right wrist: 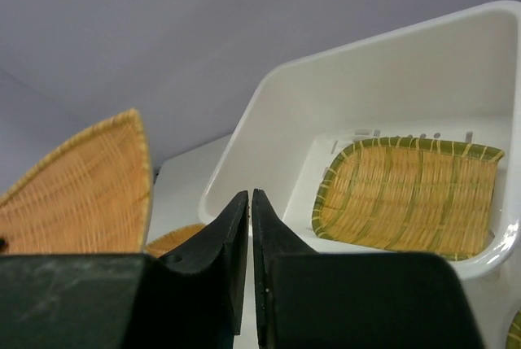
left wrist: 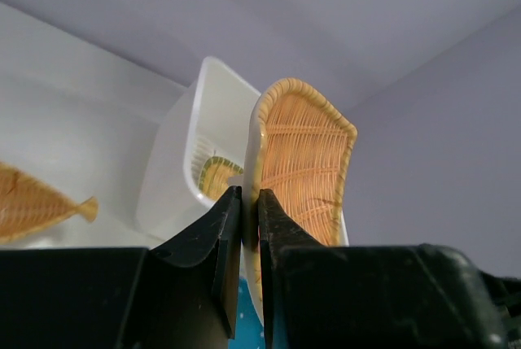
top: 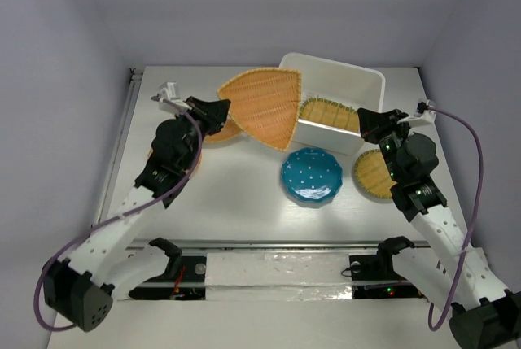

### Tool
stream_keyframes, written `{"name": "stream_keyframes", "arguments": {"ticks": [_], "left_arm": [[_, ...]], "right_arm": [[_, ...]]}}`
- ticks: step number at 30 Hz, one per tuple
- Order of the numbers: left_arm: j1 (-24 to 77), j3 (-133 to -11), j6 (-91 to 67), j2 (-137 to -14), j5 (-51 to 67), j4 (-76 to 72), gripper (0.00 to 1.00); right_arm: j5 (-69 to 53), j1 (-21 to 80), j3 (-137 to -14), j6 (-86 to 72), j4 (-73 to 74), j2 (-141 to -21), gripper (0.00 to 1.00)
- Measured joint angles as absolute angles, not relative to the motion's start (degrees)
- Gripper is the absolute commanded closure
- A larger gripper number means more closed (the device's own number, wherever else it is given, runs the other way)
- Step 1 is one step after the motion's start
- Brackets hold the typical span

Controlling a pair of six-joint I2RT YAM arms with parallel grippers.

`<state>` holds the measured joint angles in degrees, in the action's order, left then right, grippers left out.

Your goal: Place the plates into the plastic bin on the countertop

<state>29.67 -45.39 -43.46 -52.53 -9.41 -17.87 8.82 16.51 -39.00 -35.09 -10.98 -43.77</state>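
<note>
Down at six o'clock in the overhead view, both arms reach from their bases across the white countertop [top: 236, 202]. At ten o'clock the left gripper [top: 218, 113] holds the fan-shaped wicker plate [top: 264, 105] by its left corner, and the plate's right edge overlaps the near-left corner of the plastic bin [top: 338, 68] at one o'clock. A green-rimmed wicker plate [top: 330, 113] lies inside the bin. The right gripper [top: 370, 121] sits at the bin's right end. Dead centre, the teal dotted plate [top: 312, 175] rests on the countertop, with a round wicker plate [top: 370, 176] just beside it at three o'clock. A leaf-shaped wicker plate [top: 226, 132] peeks out under the left gripper.

Over to the left wrist: the jaws are pinched tight on the fan-shaped plate's rim, and the plate stands on edge at twelve o'clock. The bin is just beyond it, at eleven.

Now the right wrist: the jaws are all but together, a sliver of gap, nothing between them. The bin fills two o'clock, with the green-rimmed plate flat on its slotted floor.
</note>
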Motion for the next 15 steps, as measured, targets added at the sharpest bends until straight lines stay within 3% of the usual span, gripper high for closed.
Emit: {"name": "stream_keyframes", "arguments": {"ticks": [15], "left_arm": [[31.9, -72.1, -40.7, -94.3, -2.3, -25.4, 1.00]], "right_arm": [[10.3, 16.5, -38.6, -34.9, -10.9, -43.1, 0.87]]}}
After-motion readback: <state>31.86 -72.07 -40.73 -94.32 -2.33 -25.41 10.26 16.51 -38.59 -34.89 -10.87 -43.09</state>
